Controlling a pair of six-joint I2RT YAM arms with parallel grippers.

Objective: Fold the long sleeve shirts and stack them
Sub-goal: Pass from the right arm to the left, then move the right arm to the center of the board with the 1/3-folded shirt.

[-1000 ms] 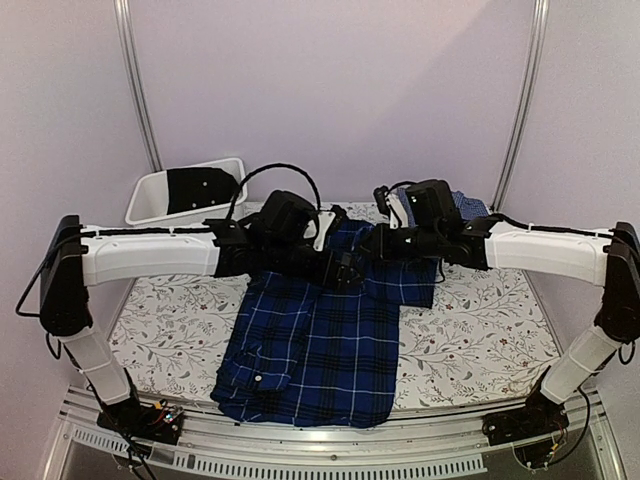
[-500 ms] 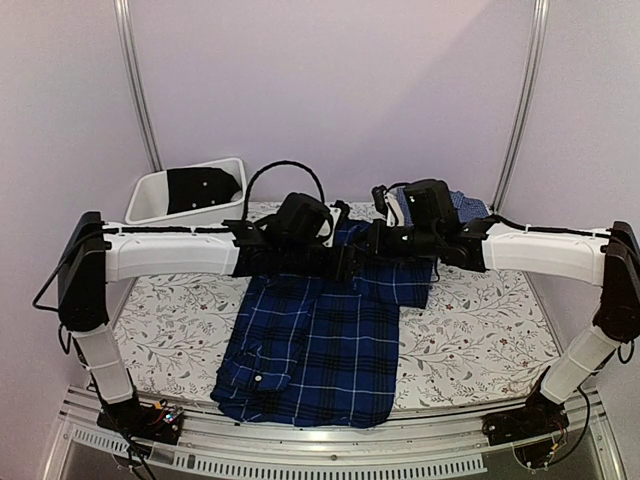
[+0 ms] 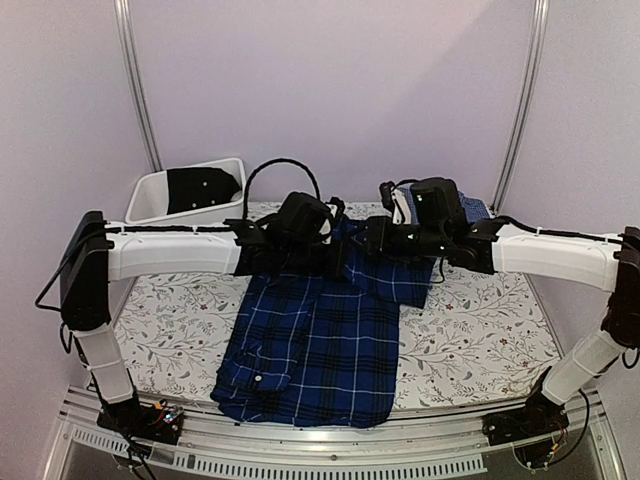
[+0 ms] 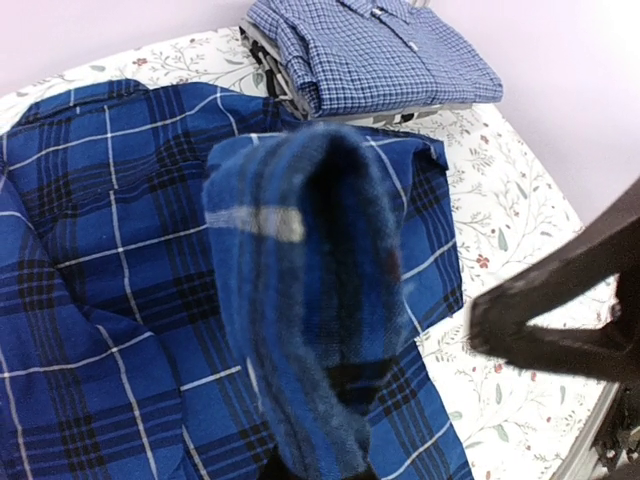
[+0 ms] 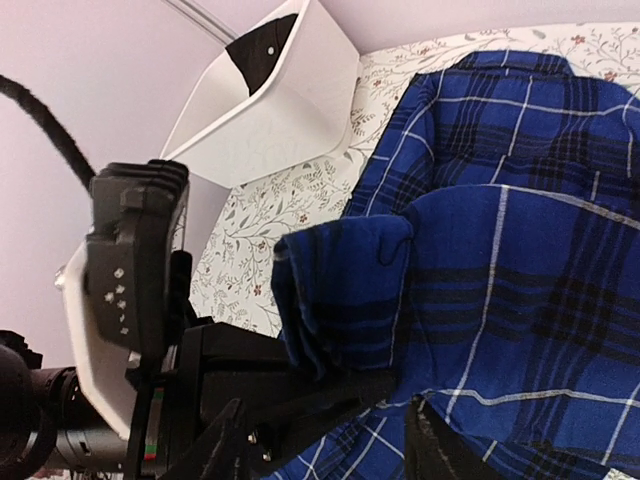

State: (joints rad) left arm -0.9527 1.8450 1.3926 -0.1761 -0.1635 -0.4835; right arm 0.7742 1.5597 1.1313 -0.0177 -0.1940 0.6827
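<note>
- The navy and royal-blue plaid shirt (image 3: pixel 320 345) lies spread in the middle of the flower-printed surface (image 3: pixel 170 320). Its lower hem reaches the near edge and its upper part runs under both wrists.
- The left pincer (image 3: pixel 347 262) is clamped on a fold of the plaid shirt. The left wrist view shows this fold as a blurred ridge of cloth lifted off the rest of the shirt.
- The right pincer (image 5: pixel 332 450) is spread wide and grips nothing. Its two dark fingers (image 5: pixel 226 440) stand on either side of the lower frame, just beside the lifted fold.
- In the top view the two wrists meet over the shirt's upper part, close together.
- The lighter blue checked shirt (image 4: pixel 380 50) sits folded, collar up, at the far right corner of the surface. It lies just past the plaid shirt's far edge; whether the two touch cannot be told.
- A white bin (image 3: pixel 150 190) stands tilted at the far left corner, with a dark item (image 3: pixel 200 187) inside it.
</note>
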